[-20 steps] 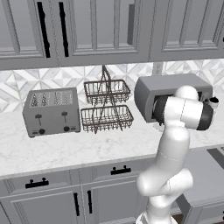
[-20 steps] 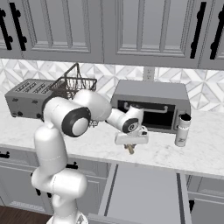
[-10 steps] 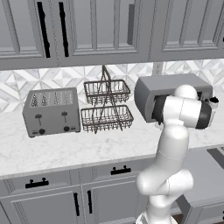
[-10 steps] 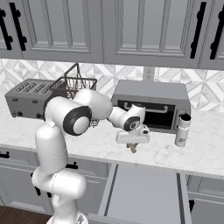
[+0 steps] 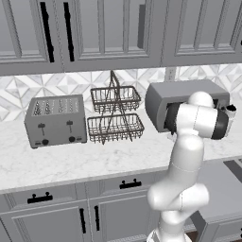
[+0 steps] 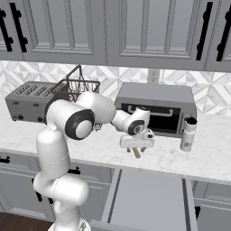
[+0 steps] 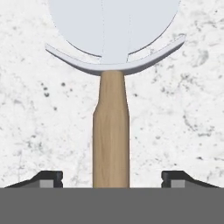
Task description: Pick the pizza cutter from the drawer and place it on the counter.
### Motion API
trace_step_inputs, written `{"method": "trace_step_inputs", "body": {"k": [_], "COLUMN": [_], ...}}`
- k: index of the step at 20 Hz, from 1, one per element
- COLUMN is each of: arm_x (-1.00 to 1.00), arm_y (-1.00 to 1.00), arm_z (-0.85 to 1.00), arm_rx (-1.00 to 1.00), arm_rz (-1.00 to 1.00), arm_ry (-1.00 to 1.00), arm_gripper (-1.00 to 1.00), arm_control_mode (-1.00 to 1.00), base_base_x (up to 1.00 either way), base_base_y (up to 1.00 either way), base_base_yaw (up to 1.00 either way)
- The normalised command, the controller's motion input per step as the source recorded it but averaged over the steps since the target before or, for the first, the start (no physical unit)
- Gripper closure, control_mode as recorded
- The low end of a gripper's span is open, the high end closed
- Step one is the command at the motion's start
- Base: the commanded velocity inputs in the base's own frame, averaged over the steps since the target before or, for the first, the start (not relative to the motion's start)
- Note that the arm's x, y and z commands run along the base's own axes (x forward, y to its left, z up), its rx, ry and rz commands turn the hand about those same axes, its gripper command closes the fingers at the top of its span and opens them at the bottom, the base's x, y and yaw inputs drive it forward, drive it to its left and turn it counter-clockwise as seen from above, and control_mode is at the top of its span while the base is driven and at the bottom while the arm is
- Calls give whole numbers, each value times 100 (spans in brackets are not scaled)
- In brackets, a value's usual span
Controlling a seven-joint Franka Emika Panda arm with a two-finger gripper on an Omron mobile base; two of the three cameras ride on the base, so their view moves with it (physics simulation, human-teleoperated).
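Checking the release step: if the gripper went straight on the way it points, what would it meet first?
Probably the pizza cutter, whose tan handle lies between the open fingers; under it, the counter.

Your arm bends across the middle of the right base view, wrist turned down. Your gripper [image 6: 136,147] points downward near frame centre, its fingertips [image 7: 47,178] spread wide apart, clasping nothing.

The pizza cutter [image 7: 111,109] lay flat on the white counter [image 6: 167,155], beyond the open grey drawer [image 6: 149,196].
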Motion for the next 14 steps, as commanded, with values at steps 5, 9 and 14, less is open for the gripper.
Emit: {"method": "trace_step_inputs", "body": {"k": [5,9,14], "arm_x": [-9,-54,-100], "arm_y": [8,11,38], "arm_z": [63,100,75], "arm_rx": [-4,-4,0], "arm_rz": [-5,-21,-35], "arm_ry": [-7,4,0], "arm_gripper": [-100,-100,-100], "arm_control_mode": [-100,-100,-100], "base_base_x": [0,0,0], "base_base_y": [0,0,0], "base_base_yaw": [0,0,0]}}
